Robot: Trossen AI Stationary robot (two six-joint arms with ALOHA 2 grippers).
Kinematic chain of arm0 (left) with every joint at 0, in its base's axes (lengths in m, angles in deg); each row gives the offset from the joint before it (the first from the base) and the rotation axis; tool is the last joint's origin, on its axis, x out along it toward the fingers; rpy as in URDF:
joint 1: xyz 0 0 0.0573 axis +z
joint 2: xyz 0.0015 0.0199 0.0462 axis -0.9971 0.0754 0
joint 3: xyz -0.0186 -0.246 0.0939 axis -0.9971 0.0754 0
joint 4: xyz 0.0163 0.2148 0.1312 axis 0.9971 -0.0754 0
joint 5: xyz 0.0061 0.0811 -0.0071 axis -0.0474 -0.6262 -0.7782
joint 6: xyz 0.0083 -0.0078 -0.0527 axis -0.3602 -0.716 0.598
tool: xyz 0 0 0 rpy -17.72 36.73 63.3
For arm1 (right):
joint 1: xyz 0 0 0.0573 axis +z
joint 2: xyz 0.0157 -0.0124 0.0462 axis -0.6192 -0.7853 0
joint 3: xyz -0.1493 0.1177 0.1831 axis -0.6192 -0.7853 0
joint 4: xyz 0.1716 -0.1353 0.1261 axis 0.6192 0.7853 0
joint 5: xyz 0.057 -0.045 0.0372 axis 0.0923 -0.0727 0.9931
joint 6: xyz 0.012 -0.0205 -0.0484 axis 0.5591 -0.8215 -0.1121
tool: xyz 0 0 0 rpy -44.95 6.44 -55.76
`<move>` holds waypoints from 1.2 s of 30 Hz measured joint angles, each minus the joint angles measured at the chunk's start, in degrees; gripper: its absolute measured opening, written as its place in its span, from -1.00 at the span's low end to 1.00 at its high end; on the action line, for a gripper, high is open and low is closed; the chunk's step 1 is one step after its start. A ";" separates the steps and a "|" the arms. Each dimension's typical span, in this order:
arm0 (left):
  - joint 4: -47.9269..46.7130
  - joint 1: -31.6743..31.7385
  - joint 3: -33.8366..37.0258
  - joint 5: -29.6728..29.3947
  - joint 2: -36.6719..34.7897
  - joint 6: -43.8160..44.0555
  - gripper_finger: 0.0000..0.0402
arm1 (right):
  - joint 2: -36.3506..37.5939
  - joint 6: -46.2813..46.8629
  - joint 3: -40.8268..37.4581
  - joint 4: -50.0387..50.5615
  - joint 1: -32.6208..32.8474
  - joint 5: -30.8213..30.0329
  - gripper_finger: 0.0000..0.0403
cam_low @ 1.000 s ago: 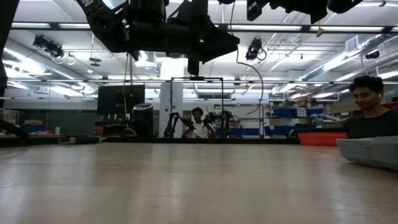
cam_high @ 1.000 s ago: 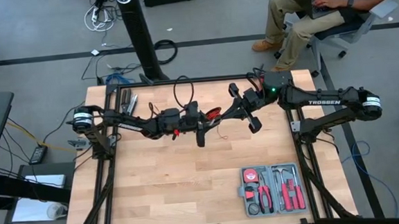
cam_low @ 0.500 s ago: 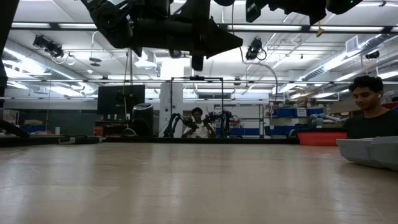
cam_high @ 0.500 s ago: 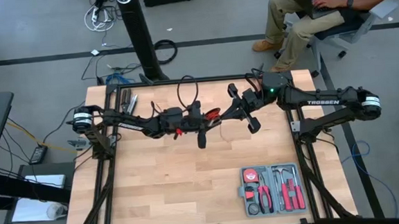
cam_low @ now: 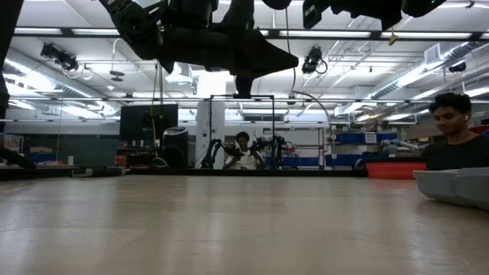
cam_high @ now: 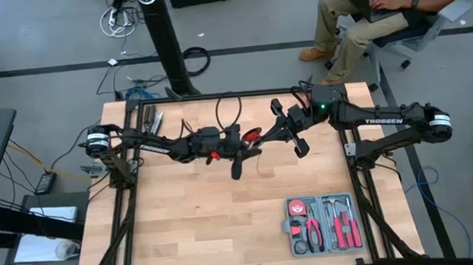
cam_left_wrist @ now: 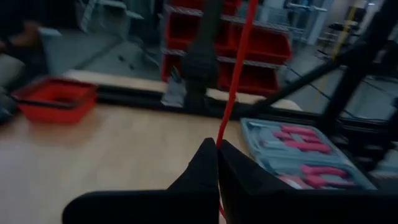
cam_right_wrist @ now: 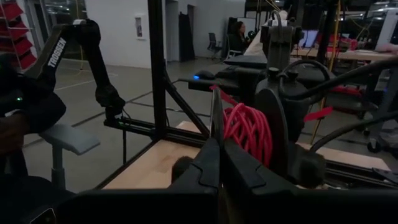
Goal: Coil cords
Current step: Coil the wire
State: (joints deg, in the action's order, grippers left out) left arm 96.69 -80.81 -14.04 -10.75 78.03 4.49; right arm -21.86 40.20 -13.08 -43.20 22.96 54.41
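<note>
Winding is judged underway: above the upper middle of the surface (cam_high: 225, 207), the red cord (cam_right_wrist: 249, 130) is held in a bundle between both arms, the left (cam_left_wrist: 217, 147) tool clamped on a strand, the right on the cord's spool, and another wrap comes next.

Table (cam_high: 209, 224) pale wood planks, matt; tool case (cam_high: 324, 224) grey plastic; red cord (cam_right_wrist: 247, 130) thin, smooth-looking.

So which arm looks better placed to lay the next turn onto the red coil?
Probably the left. The left gripper is shut on the red cord running away from it, free to guide it; the right gripper appears shut by the coil, seemingly anchoring it.
</note>
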 joint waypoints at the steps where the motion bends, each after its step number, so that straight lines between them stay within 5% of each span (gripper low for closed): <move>1: -0.65 0.00 0.00 1.06 -0.04 0.72 -1.00 | 0.00 0.00 -0.04 0.08 -0.15 -0.04 -0.99; 6: -6.90 0.19 0.00 6.20 -1.45 1.38 -1.00 | 0.05 0.00 -0.04 3.53 -0.71 -0.13 -0.99; 13: -24.08 2.48 0.15 5.62 -10.41 -3.47 -1.00 | 0.99 0.29 0.02 15.19 -1.02 -2.40 -0.99; 26: -38.92 4.74 -2.64 2.24 -18.04 -16.16 -1.00 | -0.63 7.24 0.04 23.88 -1.42 -5.95 -1.00; 36: -33.55 4.36 -6.14 -0.73 -17.45 -35.11 -1.00 | -4.29 8.55 0.09 21.26 1.34 -5.77 -1.00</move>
State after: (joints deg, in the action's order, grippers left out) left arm 63.14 -76.45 -20.18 -11.48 60.58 -30.61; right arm -26.15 48.75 -12.99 -21.93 24.30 48.64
